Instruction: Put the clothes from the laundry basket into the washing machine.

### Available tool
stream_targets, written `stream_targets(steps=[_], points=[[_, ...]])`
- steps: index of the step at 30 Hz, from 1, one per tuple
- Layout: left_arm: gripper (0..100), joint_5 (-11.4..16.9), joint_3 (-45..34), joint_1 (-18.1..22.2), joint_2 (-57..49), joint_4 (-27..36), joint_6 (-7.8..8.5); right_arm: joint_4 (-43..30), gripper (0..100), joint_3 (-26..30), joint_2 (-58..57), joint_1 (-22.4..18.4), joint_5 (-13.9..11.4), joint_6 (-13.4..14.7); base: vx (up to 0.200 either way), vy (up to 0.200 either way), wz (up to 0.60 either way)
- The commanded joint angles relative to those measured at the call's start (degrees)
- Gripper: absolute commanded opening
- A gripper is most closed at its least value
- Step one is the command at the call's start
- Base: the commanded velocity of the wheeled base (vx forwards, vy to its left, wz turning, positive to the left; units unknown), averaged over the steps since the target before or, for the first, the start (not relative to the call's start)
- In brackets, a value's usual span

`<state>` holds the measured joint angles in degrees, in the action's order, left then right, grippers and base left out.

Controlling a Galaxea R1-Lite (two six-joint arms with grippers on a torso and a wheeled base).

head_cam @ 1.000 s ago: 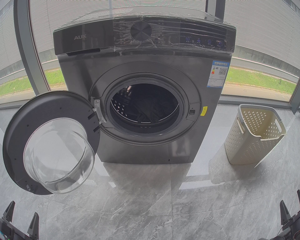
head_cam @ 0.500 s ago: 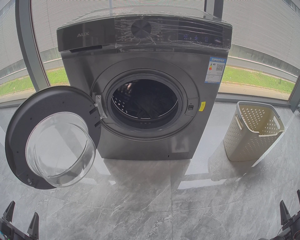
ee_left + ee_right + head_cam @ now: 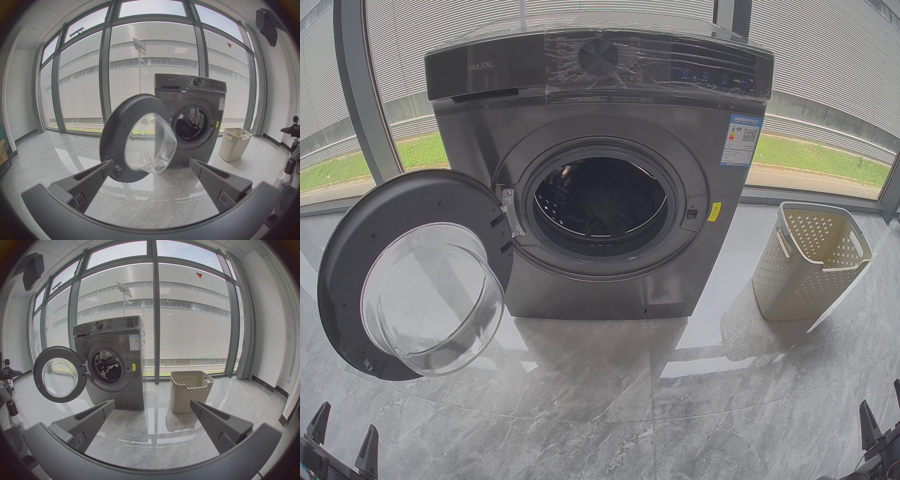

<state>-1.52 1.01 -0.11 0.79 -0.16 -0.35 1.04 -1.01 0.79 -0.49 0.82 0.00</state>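
A grey front-loading washing machine (image 3: 600, 181) stands ahead with its round door (image 3: 412, 275) swung open to the left. Dark clothes (image 3: 606, 209) lie inside the drum; they are also seen as dark clothes (image 3: 113, 371) in the right wrist view. A cream perforated laundry basket (image 3: 809, 262) stands on the floor to the machine's right, and nothing shows in the part of its inside that I can see. My left gripper (image 3: 342, 431) sits low at the near left, open and holding nothing. My right gripper (image 3: 150, 415) is low at the near right, open and holding nothing.
Grey marble floor (image 3: 612, 387) stretches between me and the machine. The open door juts out over the floor on the left. Tall windows with dark frames (image 3: 353, 94) stand behind the machine. The basket (image 3: 190, 390) has open floor around it.
The whole head view has shifted: the machine and basket now sit slightly farther right and smaller than a second ago, so the camera moved. Both grippers look the same.
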Motion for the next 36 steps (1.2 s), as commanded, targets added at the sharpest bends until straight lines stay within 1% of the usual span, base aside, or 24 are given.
stream_targets(steps=[1, 5, 13, 18, 22, 33, 36], points=[[100, 0.03, -0.92, 0.02, -0.79, -0.02, 0.00, 0.02, 100, 1.01, -0.79, 0.05, -0.03, 0.00, 0.000, 0.200, 0.00], [100, -0.06, -1.01, 0.02, -0.79, -0.02, -0.26, 0.02, 100, 1.01, -0.79, 0.05, -0.03, 0.00, 0.000, 0.000, 0.00], [100, -0.23, -1.01, 0.02, -0.79, -0.02, -0.53, 0.02, 100, 1.01, -0.79, 0.05, -0.03, 0.00, -0.200, 0.000, 0.00], [100, 0.03, -0.92, -0.07, -0.79, -0.02, -0.09, 0.02, 100, 1.01, -0.79, 0.05, -0.03, 0.00, 0.000, 0.000, 0.00], [100, 0.03, -0.92, -0.07, -0.79, -0.02, -0.17, 0.02, 100, 1.01, -0.79, 0.05, -0.03, 0.00, 0.000, 0.000, 0.00], [100, -0.06, -0.92, -0.07, -0.79, -0.11, -0.09, 0.02, 100, 1.01, -0.79, 0.05, -0.03, 0.00, 0.000, 0.200, 0.00], [100, -0.06, -0.92, -0.07, -0.79, -0.02, -0.09, 0.02, 100, 1.01, -0.79, -0.04, -0.03, 0.00, 0.000, 0.000, 0.00]])
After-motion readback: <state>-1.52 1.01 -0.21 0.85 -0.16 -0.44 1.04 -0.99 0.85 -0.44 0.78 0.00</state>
